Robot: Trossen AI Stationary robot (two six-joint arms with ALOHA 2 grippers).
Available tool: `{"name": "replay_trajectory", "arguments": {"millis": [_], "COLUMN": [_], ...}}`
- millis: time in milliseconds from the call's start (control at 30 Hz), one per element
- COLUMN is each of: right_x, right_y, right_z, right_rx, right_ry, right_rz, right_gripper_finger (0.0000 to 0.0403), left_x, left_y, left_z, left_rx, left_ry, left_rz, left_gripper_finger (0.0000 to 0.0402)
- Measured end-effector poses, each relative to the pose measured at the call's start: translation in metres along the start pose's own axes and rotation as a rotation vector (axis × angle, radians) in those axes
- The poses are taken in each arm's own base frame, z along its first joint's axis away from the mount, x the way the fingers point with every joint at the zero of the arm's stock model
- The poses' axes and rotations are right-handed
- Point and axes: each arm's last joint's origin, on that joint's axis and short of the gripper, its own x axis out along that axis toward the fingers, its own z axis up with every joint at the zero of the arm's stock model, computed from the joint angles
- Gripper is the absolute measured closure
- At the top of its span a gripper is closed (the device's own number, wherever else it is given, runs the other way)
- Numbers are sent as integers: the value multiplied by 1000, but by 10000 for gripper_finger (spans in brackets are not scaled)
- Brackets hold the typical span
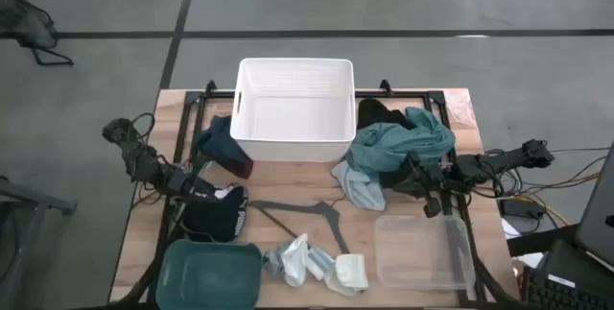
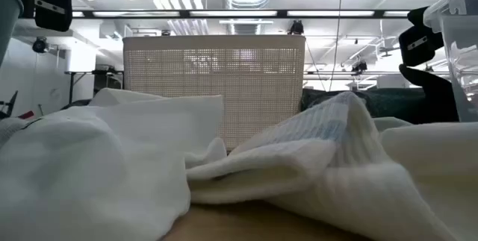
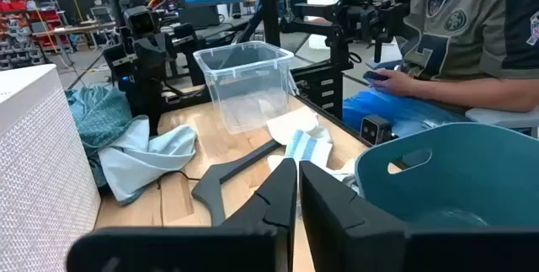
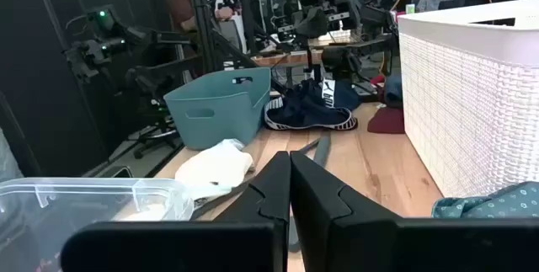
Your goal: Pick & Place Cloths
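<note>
Wooden tabletop (image 1: pixel 288 195) in an open workshop, inventoried from my remote seat: white slatted basket (image 1: pixel 295 108) at the far middle; teal garment (image 1: pixel 403 147) heaped just right of it, a black piece (image 1: pixel 379 111) behind and a pale-blue fold (image 1: pixel 360 187) trailing toward me; maroon and dark cloth (image 1: pixel 225 152) at the basket's left corner; navy printed garment (image 1: pixel 216 212) near the left edge; small white and pale-blue pieces (image 1: pixel 317 264) at the near middle; grey hanger (image 1: pixel 302 212) flat between them; teal tub (image 1: pixel 209 272) near left, clear bin (image 1: pixel 424 250) near right. Left gripper (image 3: pixel 297 189) sits low beside the navy garment, fingers pressed together, holding nothing. Right gripper (image 4: pixel 290 189) sits low against the teal heap's near side, likewise pinched closed and empty. I judge no pick begun. To do it well I would spread the fingers first, descend onto a raised fold, pinch deep, lift clear before travelling, and avoid snagging the hanger.
</note>
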Motion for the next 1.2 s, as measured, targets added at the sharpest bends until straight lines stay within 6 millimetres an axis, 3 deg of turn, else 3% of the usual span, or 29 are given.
{"name": "replay_trajectory", "arguments": {"millis": [1000,1200], "right_x": [0,-1], "right_y": [0,2], "right_z": [0,11], "right_rx": [-1,-16], "right_ry": [-2,-114], "right_rz": [0,18], "right_gripper_finger": [394,394], "left_x": [0,0], "left_y": [0,0], "left_z": [0,0], "left_rx": [0,0], "left_ry": [0,0], "left_rz": [0,0], "left_gripper_finger": [378,378]}}
